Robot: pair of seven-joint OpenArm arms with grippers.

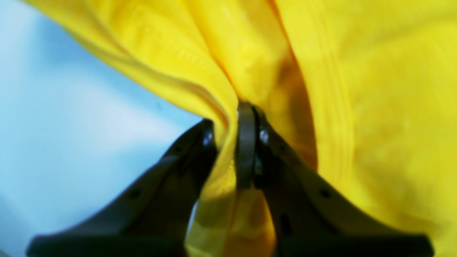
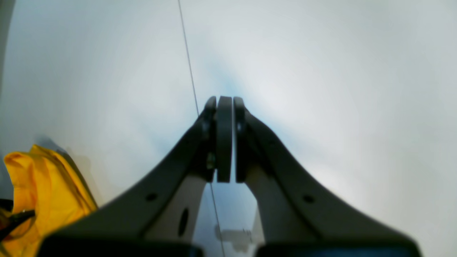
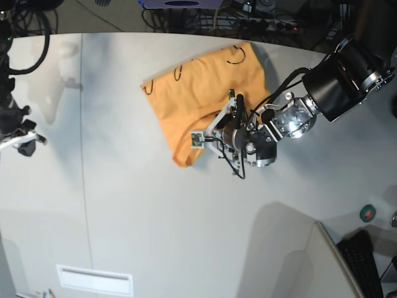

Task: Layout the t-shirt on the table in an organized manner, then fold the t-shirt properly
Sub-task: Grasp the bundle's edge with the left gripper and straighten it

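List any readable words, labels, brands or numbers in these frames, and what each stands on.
None can be read.
The t-shirt: thin black curved marks near its far edge, too small to read as letters.
The small circuit board on the left gripper: too small to read.
The table: no text visible.

Lab: cables (image 3: pixel 248 9) behind white table (image 3: pixel 124 205), keyboard (image 3: pixel 366 264) nearby.
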